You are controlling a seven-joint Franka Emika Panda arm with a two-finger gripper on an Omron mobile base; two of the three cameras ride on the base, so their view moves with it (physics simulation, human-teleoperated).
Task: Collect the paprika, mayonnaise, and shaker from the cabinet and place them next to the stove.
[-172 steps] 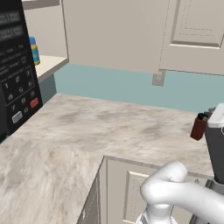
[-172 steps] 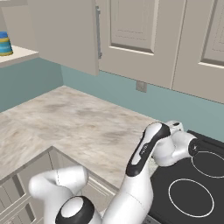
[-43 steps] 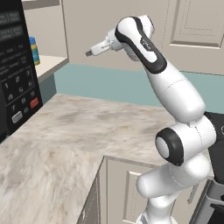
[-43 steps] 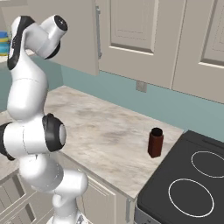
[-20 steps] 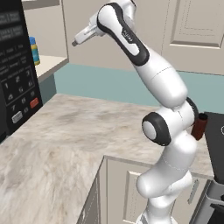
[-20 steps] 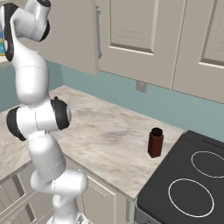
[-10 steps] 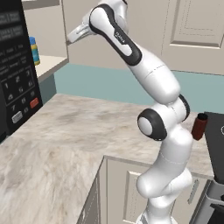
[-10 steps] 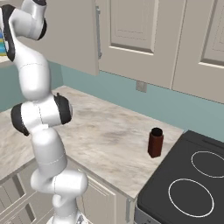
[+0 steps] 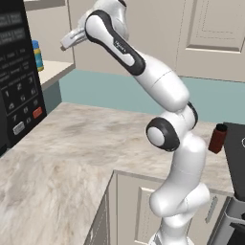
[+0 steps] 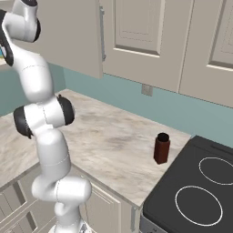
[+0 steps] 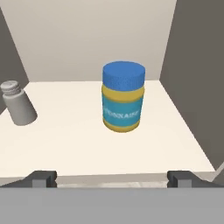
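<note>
Hand view looks straight into the beige open wall cabinet [image 11: 87, 39], whose pale flat shelf runs back to a plain rear wall. The short mayonnaise jar [image 11: 123, 97], blue-lidded with a yellow and blue banded body, stands upright near the middle of the shelf, directly ahead of the two-finger gripper [image 11: 112, 179] and a little further in, not touched by it. The dark fingertips [image 11: 41, 178] sit wide apart at the shelf's front edge, spread as far as they go and holding nothing; the jar lies between their lines. The tiny pale grey shaker [image 11: 17, 103] stands well to the jar's left, leaning slightly in this view. From the left base view, the white arm reaches up and left toward the shelf beside the black microwave [image 9: 16, 72]. On the marbled counter [image 10: 113, 145], the dark red paprika bottle [image 10: 161, 148] stands upright just beside the black flat stove [image 10: 195, 191].
</note>
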